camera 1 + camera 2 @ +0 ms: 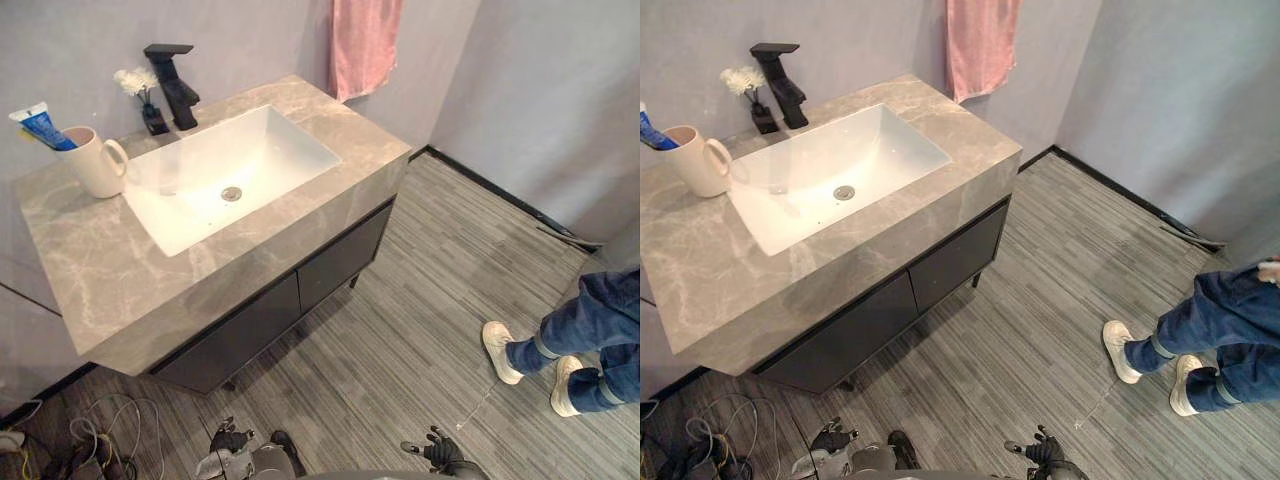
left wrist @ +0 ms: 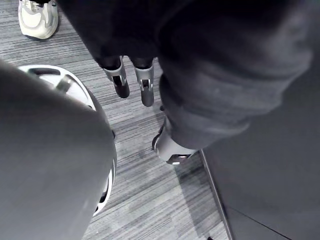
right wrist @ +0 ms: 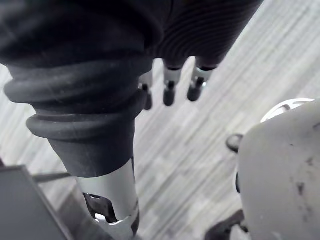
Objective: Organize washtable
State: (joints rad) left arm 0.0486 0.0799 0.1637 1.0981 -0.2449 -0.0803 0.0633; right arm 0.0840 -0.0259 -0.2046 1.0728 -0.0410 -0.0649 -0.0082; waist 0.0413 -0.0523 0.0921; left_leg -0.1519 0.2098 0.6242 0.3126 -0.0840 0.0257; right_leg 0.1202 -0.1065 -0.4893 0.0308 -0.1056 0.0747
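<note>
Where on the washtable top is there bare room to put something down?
The countertop is bare left of and in front of the basin, from the mug forward, plus a narrower strip at the basin's right end. Crowded: the back edge, with mug, flower vase and faucet close together.

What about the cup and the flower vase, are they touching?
Apart. The left eye view shows a strip of bare grey countertop between the cup and the flower vase, which stands beside the tap.

A white sink (image 1: 262, 150) is sunk in the grey marble tabletop (image 1: 92, 272). A mug (image 1: 95, 163) holding a blue tube (image 1: 42, 126) stands left of it; a flower vase (image 1: 155, 122) and black tap (image 1: 176, 88) stand behind.
</note>
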